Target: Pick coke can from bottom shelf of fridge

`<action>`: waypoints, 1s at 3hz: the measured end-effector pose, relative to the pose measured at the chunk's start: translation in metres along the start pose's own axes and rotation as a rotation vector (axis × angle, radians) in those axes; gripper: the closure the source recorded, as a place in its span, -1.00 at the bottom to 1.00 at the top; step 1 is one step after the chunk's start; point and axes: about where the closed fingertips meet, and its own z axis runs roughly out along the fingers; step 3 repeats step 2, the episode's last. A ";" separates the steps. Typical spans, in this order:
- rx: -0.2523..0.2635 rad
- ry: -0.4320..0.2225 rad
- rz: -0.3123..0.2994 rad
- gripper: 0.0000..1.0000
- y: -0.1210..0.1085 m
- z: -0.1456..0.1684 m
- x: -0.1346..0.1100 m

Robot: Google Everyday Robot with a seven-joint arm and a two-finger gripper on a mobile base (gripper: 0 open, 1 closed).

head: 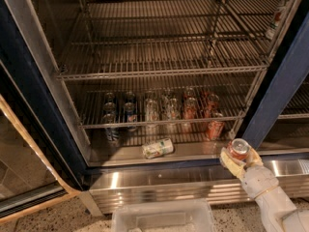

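Observation:
My gripper (pixel 238 157) sits at the lower right, just outside the fridge (pixel 34 95) front, shut on a coke can (pixel 238 149) whose silver top faces the camera. The can hangs above the steel front sill, off the bottom shelf (pixel 193 150). Another red can (pixel 215 128) stands upright at the right end of that shelf, and more red cans (pixel 189 109) stand behind the lowest wire rack. My pale arm (pixel 270 197) runs down to the lower right corner.
A white-and-green can (pixel 158 148) lies on its side mid-shelf. Dark blue cans (pixel 112 129) and pale silver cans stand at the back left and middle. A clear plastic bin (pixel 161 217) sits on the floor below. The blue door post (pixel 277 88) rises to the right.

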 end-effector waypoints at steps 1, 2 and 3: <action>0.000 -0.048 0.006 1.00 -0.007 -0.004 -0.024; -0.001 -0.048 0.006 1.00 -0.007 -0.004 -0.025; -0.001 -0.048 0.006 1.00 -0.007 -0.004 -0.025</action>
